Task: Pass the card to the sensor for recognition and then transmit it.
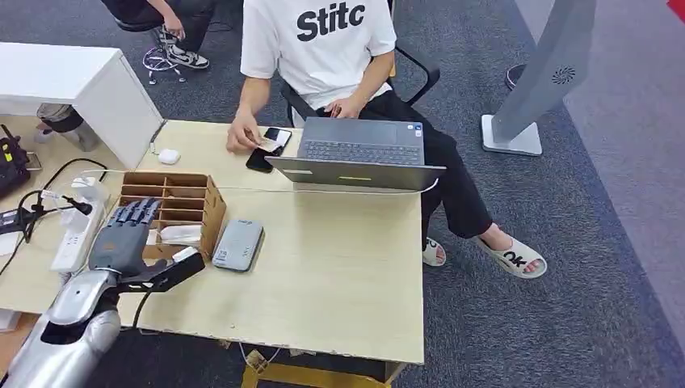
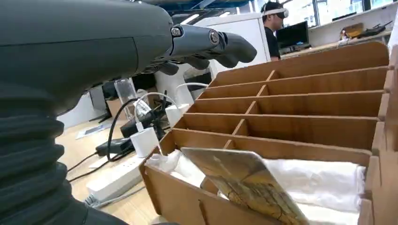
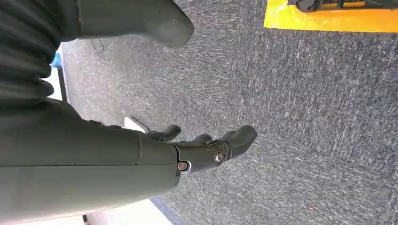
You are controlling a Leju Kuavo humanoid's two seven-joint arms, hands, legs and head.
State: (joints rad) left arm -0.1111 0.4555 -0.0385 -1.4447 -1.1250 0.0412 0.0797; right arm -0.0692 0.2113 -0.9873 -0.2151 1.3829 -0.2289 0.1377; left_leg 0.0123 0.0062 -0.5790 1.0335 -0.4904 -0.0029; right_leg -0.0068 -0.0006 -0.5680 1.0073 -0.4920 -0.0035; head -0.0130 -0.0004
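From the head view I see my left hand hanging over the near end of the wooden organizer, at about 8 o'clock on the worktop. Its fingers are stretched forward and apart over the compartments, and I see nothing between them. The thumb points toward 3 o'clock, close to a grey flat device that lies just beside the organizer; I judge this to be the sensor, but I cannot be sure. At 12 o'clock a person sits behind a laptop, one hand resting on a phone.

In the left wrist view, the card stands tilted in the nearest compartment of the organizer, leaning on white cloth or paper. The fingers are above it and apart from it, not touching. So the card is not yet picked.

In the right wrist view, my right hand hangs over grey carpet, fingers loosely spread and holding nothing.

I judge the step in hand is the reach for the card, at the very start of the task. The next move calls for lowering the left hand into the near compartment and pinching the card's upper edge between thumb and finger. The compartment walls are close, so the approach should be careful.
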